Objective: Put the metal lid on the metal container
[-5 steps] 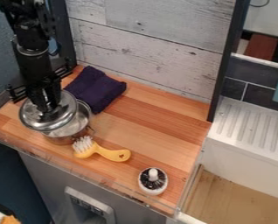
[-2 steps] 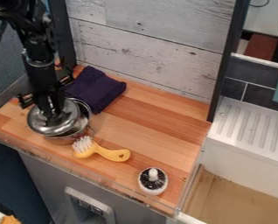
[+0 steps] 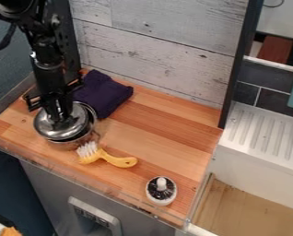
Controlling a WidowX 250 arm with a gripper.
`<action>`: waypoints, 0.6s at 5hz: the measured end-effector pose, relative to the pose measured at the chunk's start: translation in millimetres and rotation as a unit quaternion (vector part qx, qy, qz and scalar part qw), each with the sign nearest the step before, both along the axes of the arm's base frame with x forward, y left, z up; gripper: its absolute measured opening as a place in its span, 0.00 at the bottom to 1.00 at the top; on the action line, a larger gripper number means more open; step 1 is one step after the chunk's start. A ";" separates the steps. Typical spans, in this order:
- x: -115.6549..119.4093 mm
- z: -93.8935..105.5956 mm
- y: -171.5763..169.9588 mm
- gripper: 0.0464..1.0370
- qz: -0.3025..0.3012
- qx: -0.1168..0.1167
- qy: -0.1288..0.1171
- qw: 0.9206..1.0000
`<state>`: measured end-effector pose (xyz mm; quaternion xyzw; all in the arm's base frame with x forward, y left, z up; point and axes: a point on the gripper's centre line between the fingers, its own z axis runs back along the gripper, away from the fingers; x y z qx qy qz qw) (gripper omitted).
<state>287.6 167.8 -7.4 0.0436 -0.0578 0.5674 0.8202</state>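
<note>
- Metal lid [image 3: 44, 127] is sitting directly under the claw [image 3: 61, 119], over the metal container [image 3: 69, 145], not squarely capping it.
- Claw is pinching the lid near its middle, closed on it from above; arm is coming in from the upper left.
- Key relation: lid centre is lying off to the view's left of the container's opening. A crescent of opening is showing along the right and upper right.
- Lid is looking round, so no long axis is driving the grip; centring is what's mattering.
- Contact: can't tell whether the lid is touching the rim or hanging just above it.
- Step in hand, my read: final alignment. Most of the job is looking done; seating and release are remaining.
- Next move is calling for a small shift to the view's right and slightly toward the wall, keeping the lid level, then easing down and opening.
- Risk: releasing at this offset could be leaving the lid cocked, or sliding off the left side. Pushing sideways on the rim could be shoving the container into the yellow brush [image 3: 117, 161] just beside it.
- Purple cloth [image 3: 106, 96] is lying just behind on the desk [image 3: 164, 138]; worth keeping the container off it.
</note>
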 end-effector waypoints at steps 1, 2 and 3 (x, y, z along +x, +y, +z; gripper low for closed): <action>0.3 -1.1 -4.1 0.24 -0.009 -0.006 0.001 1.000; 0.7 -2.9 -14.4 0.24 -0.022 -0.013 -0.002 1.000; -3.7 3.0 -22.3 0.24 -0.026 -0.016 -0.007 1.000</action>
